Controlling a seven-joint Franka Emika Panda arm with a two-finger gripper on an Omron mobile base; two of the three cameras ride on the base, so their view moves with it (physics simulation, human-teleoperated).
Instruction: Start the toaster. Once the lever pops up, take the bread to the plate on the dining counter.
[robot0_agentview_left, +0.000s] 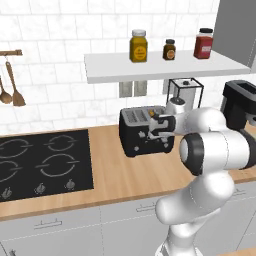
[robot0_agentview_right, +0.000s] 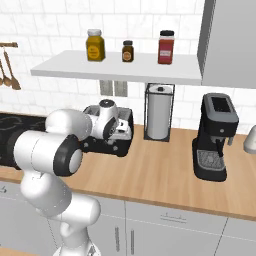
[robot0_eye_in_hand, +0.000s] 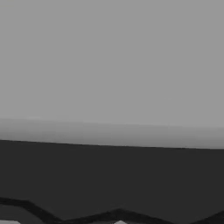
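1. Left base view: the toaster (robot0_agentview_left: 142, 131) is a black boxy unit with rounded corners and silver-grey slotted top, standing on the smooth light-wood worktop (robot0_agentview_left: 125, 175) against the white tiled wall. The gripper (robot0_agentview_left: 151, 126) sits at the toaster's right front top edge, fingers pressed together, with nothing visibly held; whether it touches the casing cannot be told.
2. Same view, relative to the toaster: a glossy black hob (robot0_agentview_left: 42, 162) with ring markings lies to its left; two wooden spoons (robot0_agentview_left: 12, 90) hang on the wall further left. A wire-framed paper towel holder (robot0_agentview_left: 185, 92) stands just behind its right end, and a black coffee machine (robot0_agentview_left: 240, 105) stands further right.
3. Same view: a plain white shelf (robot0_agentview_left: 160, 67) above the toaster carries three jars (robot0_agentview_left: 138, 46), amber, dark brown and red, with dark lids. Their labels are too small to read.
4. Right base view: the toaster (robot0_agentview_right: 120, 137) is largely hidden behind the white arm; its black right end shows left of the towel holder (robot0_agentview_right: 159, 120). The gripper itself shows right of the wrist.
5. Hand view: a matte black surface fills the lower half, meeting a plain grey field above; no writing is legible.
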